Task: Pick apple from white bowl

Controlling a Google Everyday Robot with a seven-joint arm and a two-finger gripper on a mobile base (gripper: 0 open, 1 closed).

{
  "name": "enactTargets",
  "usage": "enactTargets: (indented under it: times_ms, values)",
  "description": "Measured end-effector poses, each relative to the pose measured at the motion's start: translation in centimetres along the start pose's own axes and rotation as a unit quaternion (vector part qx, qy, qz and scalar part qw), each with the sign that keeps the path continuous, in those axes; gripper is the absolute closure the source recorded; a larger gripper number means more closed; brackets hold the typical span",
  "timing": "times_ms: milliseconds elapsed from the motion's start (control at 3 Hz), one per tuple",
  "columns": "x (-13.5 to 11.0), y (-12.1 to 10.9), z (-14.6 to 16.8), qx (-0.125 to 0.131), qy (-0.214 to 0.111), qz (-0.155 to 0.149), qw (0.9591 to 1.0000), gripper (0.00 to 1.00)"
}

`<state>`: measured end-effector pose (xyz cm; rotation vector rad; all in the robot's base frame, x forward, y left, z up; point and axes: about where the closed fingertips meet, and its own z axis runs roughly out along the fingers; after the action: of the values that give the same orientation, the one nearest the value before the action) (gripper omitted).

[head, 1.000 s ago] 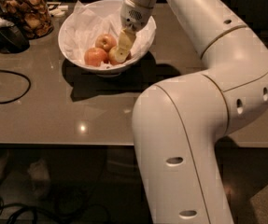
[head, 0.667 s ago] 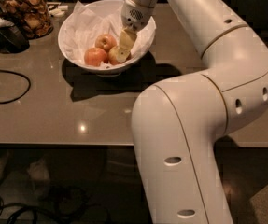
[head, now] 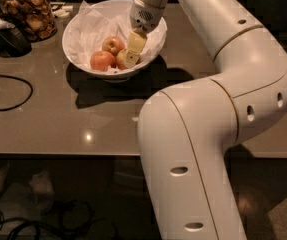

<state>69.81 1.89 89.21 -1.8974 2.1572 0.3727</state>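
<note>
A glossy grey-brown table is seen under dim light, with small bright reflections near its front edge; below that edge a dark floor is shown, where loose cables are strewn. Toward the back of the table the bowl is set, lined with crumpled white paper; a dark shadow is cast on the table in front of it and to its right. Three apples are gathered in the front part of the bowl, close together; a pink-red one is placed at the left; an orange-red one is placed behind it, toward the middle; the apple, the palest of the three, is found at the right and is partly covered. The gripper is lowered into the bowl from above, on the end of the large white arm, which bends across the right half of the view; its cream-coloured tip is laid against the right side of the apple, so that only the apple's left part is shown; contact appears to be made; whether the gripper is open or closed on the apple cannot be told. The other two apples are left clear of the gripper, to its left. At the back left corner a jar of brown dried pieces is placed, with a dark object just beside it; a black cord is looped on the table at the left edge, well apart from the bowl.
</note>
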Motion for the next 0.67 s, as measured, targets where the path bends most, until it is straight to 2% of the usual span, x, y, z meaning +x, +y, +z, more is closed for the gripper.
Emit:
enactTargets:
  times_ms: [333, 667]
  values:
    - [0.02, -0.17, 0.04, 0.001, 0.003, -0.001, 1.0000, 0.25]
    - [-0.15, -0.37, 0.26, 0.002, 0.006, -0.002, 1.0000, 0.32]
